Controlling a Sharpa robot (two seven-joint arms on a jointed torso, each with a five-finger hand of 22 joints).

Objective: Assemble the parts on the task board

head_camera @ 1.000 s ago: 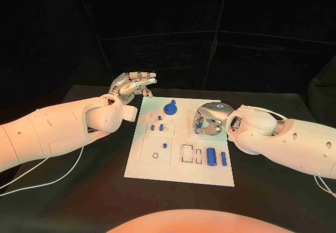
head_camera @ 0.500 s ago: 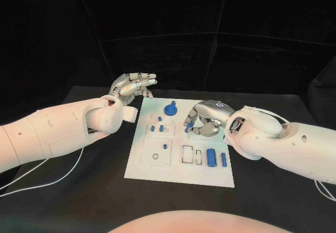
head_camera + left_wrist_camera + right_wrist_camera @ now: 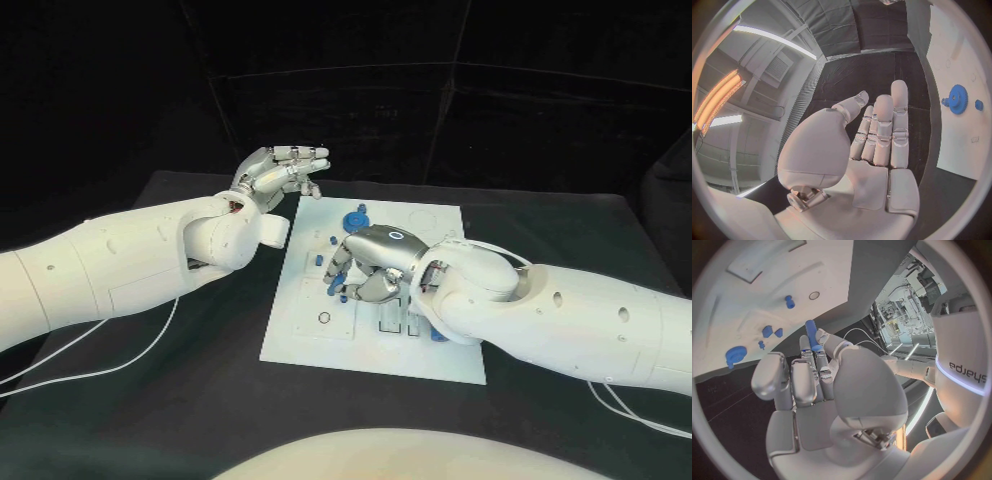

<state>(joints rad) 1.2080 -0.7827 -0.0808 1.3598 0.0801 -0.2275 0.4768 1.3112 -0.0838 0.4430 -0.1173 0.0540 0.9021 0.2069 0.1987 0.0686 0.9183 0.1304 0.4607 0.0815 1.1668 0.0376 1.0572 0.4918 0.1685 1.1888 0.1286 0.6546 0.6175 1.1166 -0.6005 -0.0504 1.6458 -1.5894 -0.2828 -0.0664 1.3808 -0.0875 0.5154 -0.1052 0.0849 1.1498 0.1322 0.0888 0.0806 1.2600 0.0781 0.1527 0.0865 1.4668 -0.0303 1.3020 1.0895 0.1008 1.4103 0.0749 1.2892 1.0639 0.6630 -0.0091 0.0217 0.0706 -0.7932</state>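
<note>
Insertion step: right hand (image 3: 372, 262) is carrying a blue peg (image 3: 811, 333) pinched in its fingers over mid-frame task board (image 3: 433, 222), seeking a socket, while left hand (image 3: 281, 172) is hovering empty, fingers extended, at upper left.

Black table (image 3: 577, 390), matte surface, set against dark curtains. White task board (image 3: 378, 350) lies flat near the table's middle, long side running away from the robot; its far corners show, and the near edge sits well inside the table's front. Thin white cable (image 3: 87, 372) loops across the tabletop on the left side, near the left arm. Another thin white cable (image 3: 635, 415) lies on the table at the right.
</note>
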